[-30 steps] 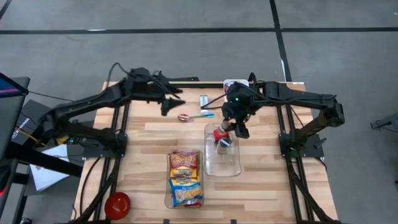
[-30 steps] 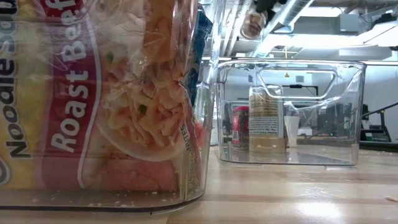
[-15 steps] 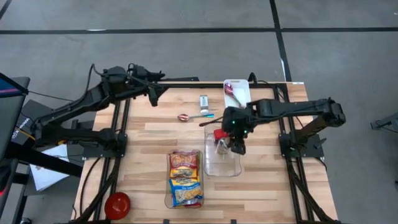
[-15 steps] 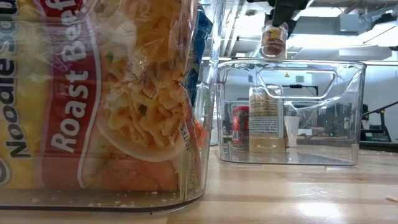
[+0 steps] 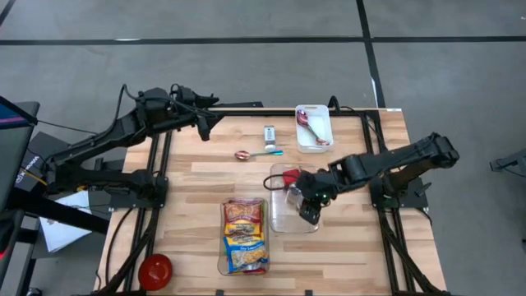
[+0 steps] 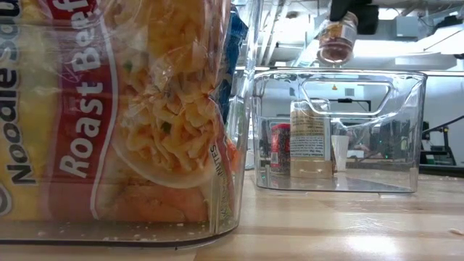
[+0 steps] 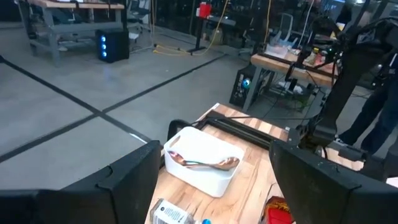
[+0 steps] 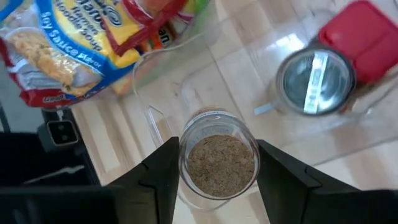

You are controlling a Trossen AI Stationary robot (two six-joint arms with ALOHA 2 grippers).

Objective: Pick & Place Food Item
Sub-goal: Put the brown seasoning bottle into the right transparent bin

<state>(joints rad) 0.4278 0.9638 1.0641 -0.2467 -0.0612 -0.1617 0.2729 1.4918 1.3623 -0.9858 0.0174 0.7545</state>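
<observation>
While my left gripper (image 5: 205, 127) idles wide open at the table's (image 5: 197, 189) far edge, I've got the right gripper (image 8: 217, 163) clamped on a spice jar (image 8: 219, 159), hanging over the clear bin (image 5: 282, 220).

table (image 5: 345, 255): pale wood planks, smooth, faint sheen
bin (image 6: 337, 130): clear hard plastic, glossy
jar (image 8: 219, 160): clear, shiny wall, coarse brown grains inside
noodle packs (image 5: 245, 234): crinkly glossy plastic wrap
tray (image 7: 200, 163): matt white plastic
spoon (image 7: 208, 163): polished coppery metal
floor (image 5: 246, 20): grey, matt, smooth
</observation>
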